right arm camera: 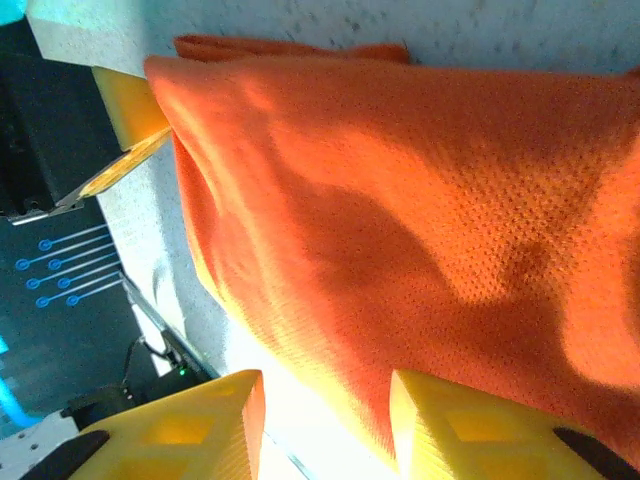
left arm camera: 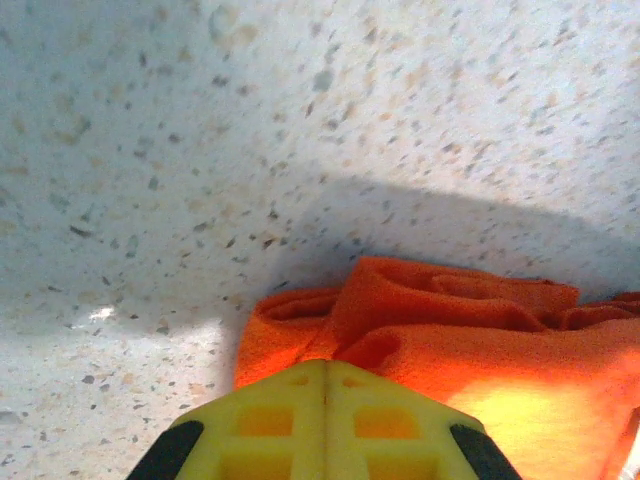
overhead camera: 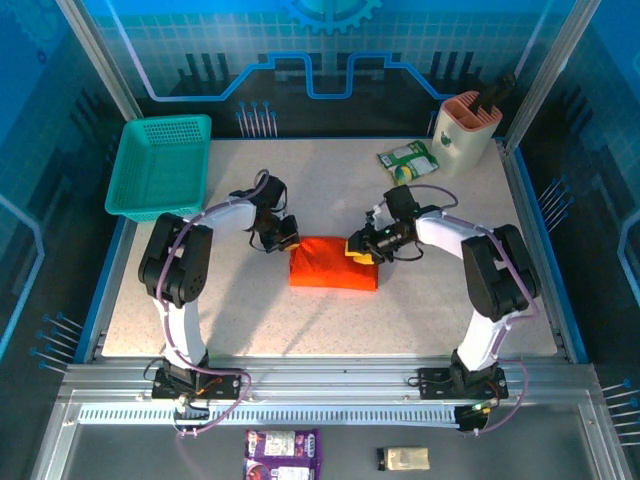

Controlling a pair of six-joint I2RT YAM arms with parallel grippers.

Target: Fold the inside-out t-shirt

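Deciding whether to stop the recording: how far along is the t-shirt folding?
Done: the t-shirt lies as a compact layered rectangle. In hand: the left hand, shut, sits at its left edge; the right hand, open, at its right edge. Left: probably tidying the edges and withdrawing both hands.

There is one orange t-shirt on one tabletop. There is one teal basket, one green packet and one pink holder. There are two pincers: the left pincer and the right pincer. In front are two purple packets and one small tan packet.
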